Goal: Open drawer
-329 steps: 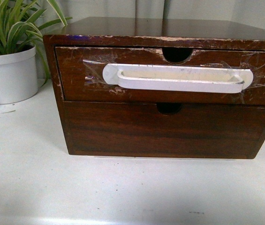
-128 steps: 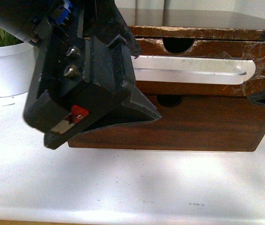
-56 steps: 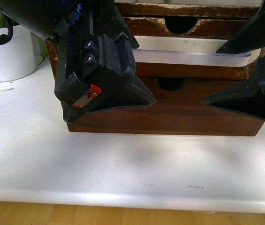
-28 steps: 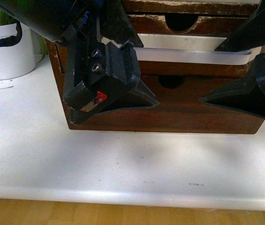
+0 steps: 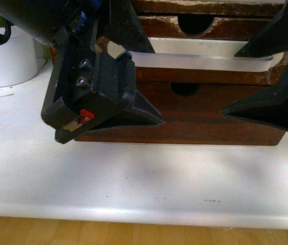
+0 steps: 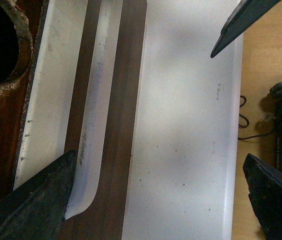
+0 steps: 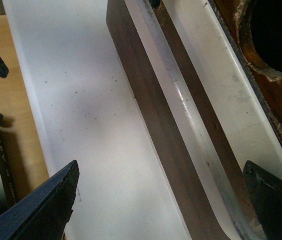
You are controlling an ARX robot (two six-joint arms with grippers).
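The drawer (image 5: pixel 210 75), upper of two in a dark wooden chest (image 5: pixel 200 6) at 12 o'clock on the white table (image 5: pixel 133 178), shows no clear gap; whether it has begun to slide cannot be told. The left claw (image 5: pixel 156 87) is spread wide and grips nothing, its fingers above and below the 9 o'clock end of the white handle (image 5: pixel 200 55). The right claw (image 5: pixel 229 83) is likewise released, straddling the 3 o'clock end. Judgement: the scratched wood front is stiff and fairly light. The handle is smooth plastic, and its fixing is unclear, so treat it as weak. Grasp the bar, then pull steadily toward 6 o'clock; the chest may skid
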